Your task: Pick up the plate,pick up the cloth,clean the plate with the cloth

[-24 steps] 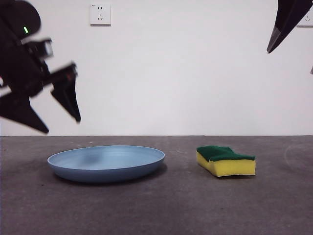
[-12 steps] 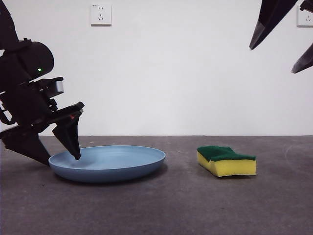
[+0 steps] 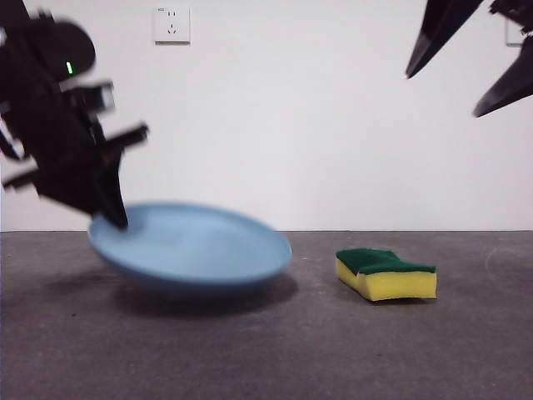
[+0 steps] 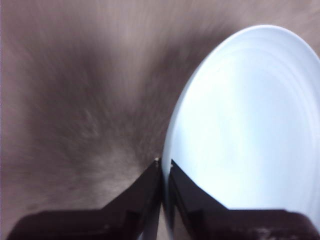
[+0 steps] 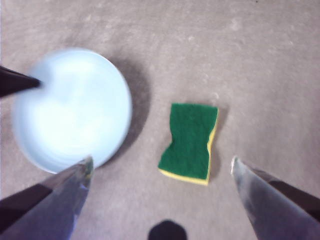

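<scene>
Clearly, the left end effector has its two black jaws pinched on the rim of the plate, at the plate's left edge as the front view shows it. The left wrist view confirms this: the jaws are pressed together with the thin pale rim of the plate caught between them at the left end effector. The light-blue plate is tilted, its gripped side raised off the bench and its far side low, near or on the grey surface; the blur makes it hard to tell whether that side touches. A shadow lies under it.

The sponge lies flat on the bench to the right of the plate, apart from it, green scouring layer upward and yellow foam beneath. From the right wrist view the sponge shows its wavy sides and sits just beside the plate, not touching it.

The right end effector hangs high at the upper right of the front view, above the sponge and well clear of it. Its jaws are spread wide, holding nothing, and the right end effector frames both the plate and the sponge in its own view.

A white wall socket sits on the wall behind.
</scene>
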Robot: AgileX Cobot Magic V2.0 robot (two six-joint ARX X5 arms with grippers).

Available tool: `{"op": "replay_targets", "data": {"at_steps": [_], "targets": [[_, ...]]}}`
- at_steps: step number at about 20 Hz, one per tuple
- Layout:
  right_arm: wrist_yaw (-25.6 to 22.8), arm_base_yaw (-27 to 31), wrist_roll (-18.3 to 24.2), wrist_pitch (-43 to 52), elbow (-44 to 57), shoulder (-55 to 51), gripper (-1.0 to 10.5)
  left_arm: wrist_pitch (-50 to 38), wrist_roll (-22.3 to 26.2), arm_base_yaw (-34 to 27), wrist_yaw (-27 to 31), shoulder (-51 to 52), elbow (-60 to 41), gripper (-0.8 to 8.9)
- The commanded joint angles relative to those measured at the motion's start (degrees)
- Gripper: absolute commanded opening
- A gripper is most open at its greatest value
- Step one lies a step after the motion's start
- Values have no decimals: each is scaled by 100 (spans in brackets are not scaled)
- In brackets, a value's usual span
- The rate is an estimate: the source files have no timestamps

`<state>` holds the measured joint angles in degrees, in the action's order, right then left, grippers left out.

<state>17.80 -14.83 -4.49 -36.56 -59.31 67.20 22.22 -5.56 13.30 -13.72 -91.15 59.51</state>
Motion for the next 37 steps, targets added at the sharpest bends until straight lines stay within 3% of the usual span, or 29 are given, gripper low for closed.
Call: {"op": "replay_targets", "data": {"at_steps": [1,3,5,10,15,19,23,28,33,37], "targets": [[-219,-168,142,33,-219,522,463,260,157,20,208,748,-9,-8],[-625,-367,345,33,-507,1088,398,638,284,22,490,1340,-9,-8],[-647,-525,457,35,-802,1692,371,935,319,22,802,1823,-9,-8],[-1224,-892,505,203,-1064,2962,370,1305,402,22,815,2332,-9,-8],[-1239,-962,501,201,-1064,3711,368,1410,437,20,883,2330,-9,-8],[-1241,-955,503,199,-1064,4000,192,1405,481,20,916,2328,-9,-8],[-1239,-957,505,223,-1064,4004,-16,1360,483,20,916,2308,-9,-8],[-1196,-990,481,87,-1067,3727,-16,1040,466,22,911,1941,-9,-8],[-1172,-1309,297,-7,-1067,2601,-16,643,302,101,872,1178,-9,-8],[-645,-1718,28,101,-1067,1683,-16,323,-13,413,400,592,-9,-8]]}}
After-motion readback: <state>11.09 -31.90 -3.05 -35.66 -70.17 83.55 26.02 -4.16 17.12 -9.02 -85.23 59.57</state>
